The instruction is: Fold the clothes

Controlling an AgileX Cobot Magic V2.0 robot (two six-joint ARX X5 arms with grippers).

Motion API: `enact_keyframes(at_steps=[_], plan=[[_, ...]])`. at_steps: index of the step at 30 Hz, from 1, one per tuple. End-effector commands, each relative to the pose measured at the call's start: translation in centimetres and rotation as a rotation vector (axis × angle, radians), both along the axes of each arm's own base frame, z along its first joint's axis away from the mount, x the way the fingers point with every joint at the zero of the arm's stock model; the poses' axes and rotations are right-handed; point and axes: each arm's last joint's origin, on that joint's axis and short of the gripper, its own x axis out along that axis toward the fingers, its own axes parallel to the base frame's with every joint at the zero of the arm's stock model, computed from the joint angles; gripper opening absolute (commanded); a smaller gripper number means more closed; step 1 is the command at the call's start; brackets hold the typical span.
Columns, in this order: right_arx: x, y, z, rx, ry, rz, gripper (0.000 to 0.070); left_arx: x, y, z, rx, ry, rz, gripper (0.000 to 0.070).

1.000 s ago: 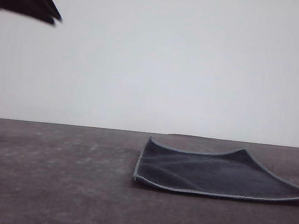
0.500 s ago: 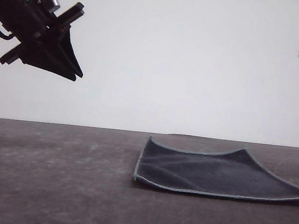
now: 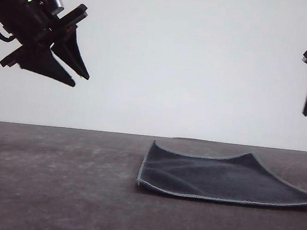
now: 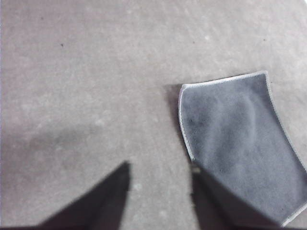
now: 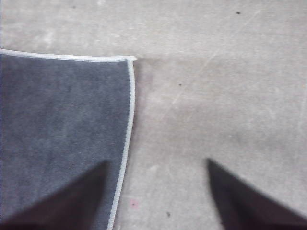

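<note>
The cloth (image 3: 221, 177) is lying flat on the table (image 3: 53, 181), dark grey face up, right of centre. The left gripper (image 3: 80, 81) is hanging high at the far left, fingers spread and empty. The right gripper (image 5: 156, 167) is hovering high by the cloth's right edge, apparently spread too.

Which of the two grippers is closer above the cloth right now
The right gripper: its wrist view shows one finger over the cloth. The left gripper hangs above bare table, off the cloth's edge.
</note>
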Motion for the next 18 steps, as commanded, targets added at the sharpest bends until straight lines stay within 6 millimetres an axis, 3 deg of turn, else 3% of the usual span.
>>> enact_keyframes(at_steps=[1, 6, 11, 18], plan=[[0.4, 0.0, 0.2, 0.002, -0.009, 0.004, 0.0509, 0.4, -0.3, 0.5, -0.002, -0.021, -0.014, 0.0309], [0.5, 0.1, 0.2, 0.018, -0.022, 0.017, 0.0506, 0.3, -1.2, 0.2, -0.007, -0.013, -0.037, 0.0308], [1.6, 0.2, -0.4, 0.073, -0.04, 0.038, 0.0499, 1.1, -2.8, -1.6, -0.003, 0.027, -0.079, 0.0309], [4.1, 0.2, -2.7, 0.161, 0.0, 0.09, 0.0497, 4.3, -5.2, -4.3, -0.033, 0.122, -0.138, 0.0309]])
